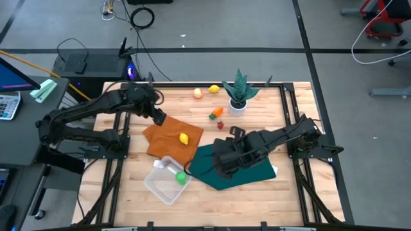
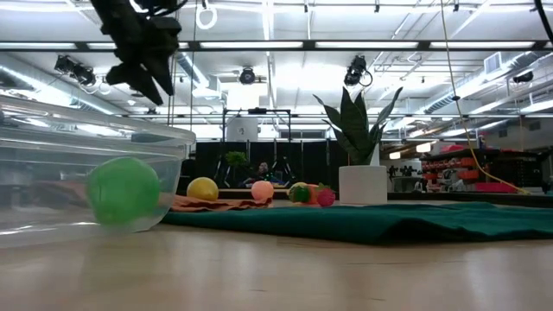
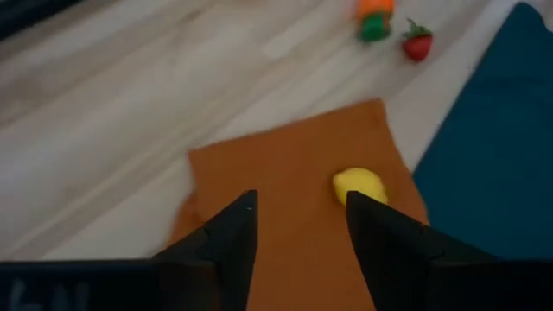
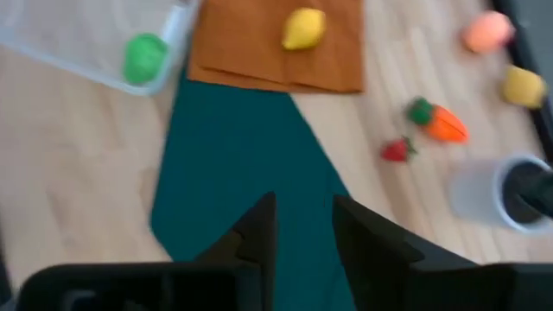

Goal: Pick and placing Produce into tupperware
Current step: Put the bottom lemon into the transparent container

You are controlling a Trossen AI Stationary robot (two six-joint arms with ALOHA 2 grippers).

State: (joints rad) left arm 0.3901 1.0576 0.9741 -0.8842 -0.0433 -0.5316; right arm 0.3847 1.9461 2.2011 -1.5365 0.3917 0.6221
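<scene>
High view: we hover our left gripper [image 1: 160, 119], fingers parted and empty, over the orange cloth's [image 1: 168, 133] far corner.
Yellow toy lemon [image 1: 184, 138] lies mid-cloth, likely next; a green ball [image 1: 181, 178] sits in the clear plastic tub [image 1: 157, 185]; our right gripper [image 1: 221, 168], fingers slightly apart, waits above the teal cloth [image 1: 247, 172].

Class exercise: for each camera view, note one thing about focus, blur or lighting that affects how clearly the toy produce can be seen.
Low view: bright ceiling strip lights, green ball soft behind the tub wall. Right wrist view: carrot and strawberry smeared. Left wrist view: lemon slightly soft. High view: evenly lit.
</scene>
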